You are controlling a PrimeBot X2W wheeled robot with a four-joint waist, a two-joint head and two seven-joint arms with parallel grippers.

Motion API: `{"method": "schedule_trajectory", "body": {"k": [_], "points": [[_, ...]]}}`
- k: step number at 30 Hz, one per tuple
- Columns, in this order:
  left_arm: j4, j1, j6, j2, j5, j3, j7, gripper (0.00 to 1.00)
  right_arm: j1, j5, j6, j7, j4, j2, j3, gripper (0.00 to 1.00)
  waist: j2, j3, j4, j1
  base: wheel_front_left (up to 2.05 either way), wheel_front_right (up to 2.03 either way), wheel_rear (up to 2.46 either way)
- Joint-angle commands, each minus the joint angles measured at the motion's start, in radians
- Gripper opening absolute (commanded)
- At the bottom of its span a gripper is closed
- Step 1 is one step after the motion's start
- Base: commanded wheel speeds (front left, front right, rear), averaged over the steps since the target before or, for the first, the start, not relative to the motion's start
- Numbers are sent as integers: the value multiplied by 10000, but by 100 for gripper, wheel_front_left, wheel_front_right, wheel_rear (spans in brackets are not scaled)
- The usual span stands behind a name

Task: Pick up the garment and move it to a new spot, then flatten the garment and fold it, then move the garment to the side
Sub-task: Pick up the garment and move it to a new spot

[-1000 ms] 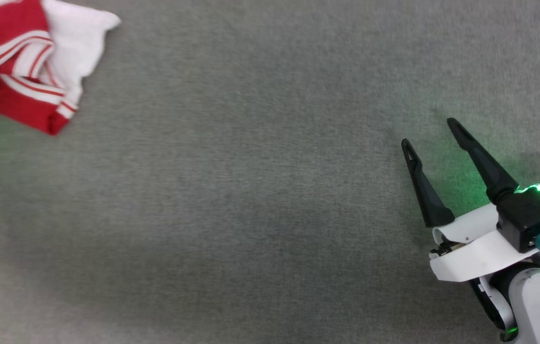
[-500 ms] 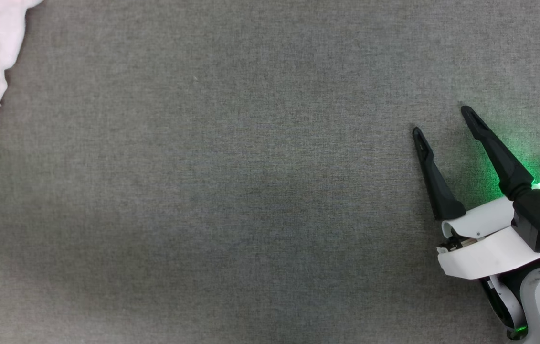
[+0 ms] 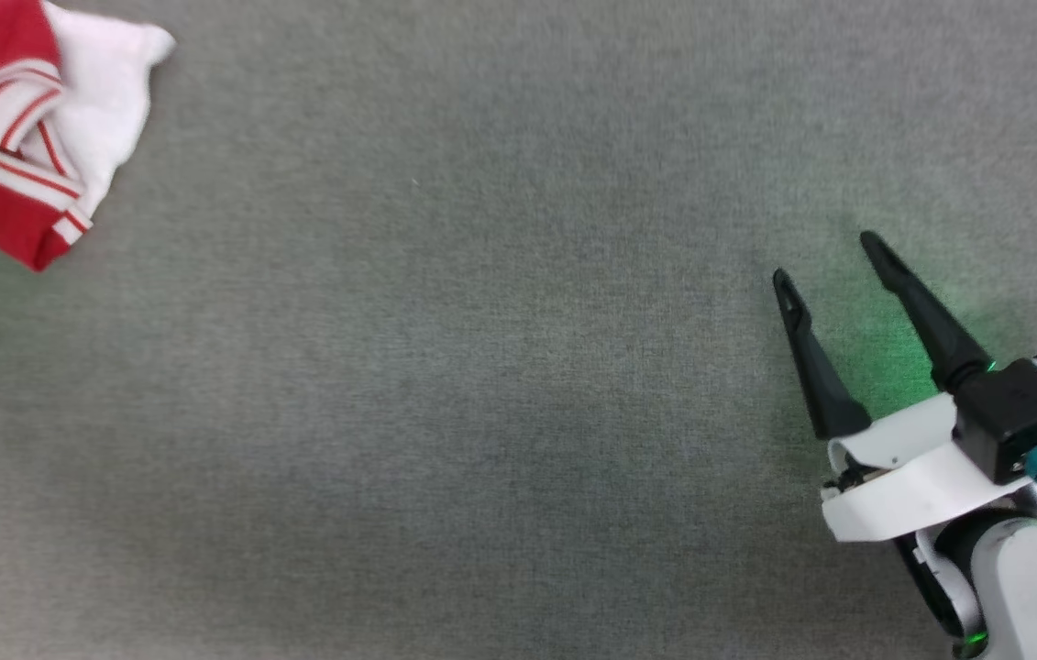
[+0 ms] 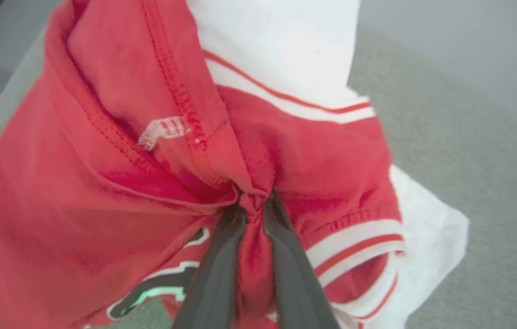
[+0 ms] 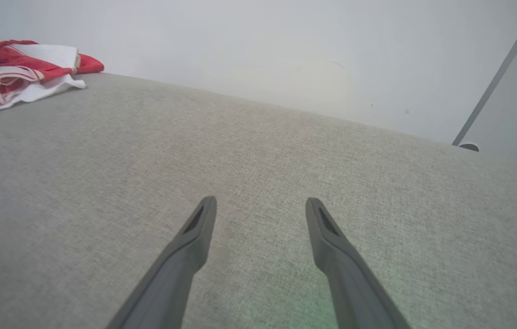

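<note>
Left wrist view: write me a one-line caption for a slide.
Left gripper shut on a bunched fold of the red-and-white garment, grey fabric surface behind.

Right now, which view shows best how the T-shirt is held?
The left wrist view: close up, the left pincer is shut on a fold of the T-shirt. The head view shows a bunched corner; the right wrist view shows it small and far.

The surface (image 3: 481, 412) is a broad, flat stretch of grey woven fabric. Its far edge runs along a pale wall (image 5: 258, 55). At the far left the garment (image 3: 14, 156) sits bunched in red and white folds, with a white part resting on the grey fabric.
</note>
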Motion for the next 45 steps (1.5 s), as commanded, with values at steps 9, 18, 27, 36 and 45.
{"method": "schedule_trajectory", "body": {"k": [9, 18, 27, 36, 45], "points": [[-642, -137, -310, -82, 292, -495, -1170, 0, 751, 191, 4, -275, 908, 456, 205, 100, 0, -2837, 474, 0, 0, 0, 0], [-1963, 246, -336, -786, 293, -1045, -739, 0, 1286, 252, 4, -429, 1347, 721, 41, 100, 0, -4193, 579, 0, 0, 0, 0], [-5238, 1918, -50, -1471, -287, -1251, 910, 0, 1603, 107, 4, -612, 1532, 888, -710, 100, 0, -4820, 3, 0, 0, 0, 0], [-9118, 3983, 838, -2072, -822, -1563, 2733, 0, 1873, -196, 4, -773, 1621, 952, -2219, 100, 0, -4806, -1097, 0, 0, 0, 0], [-11177, 5509, 1446, -2400, -850, -2230, 3788, 0, 1865, -310, 4, -937, 1808, 1134, -3059, 100, 0, -4425, -2412, 0, 0, 0, 0]]}}
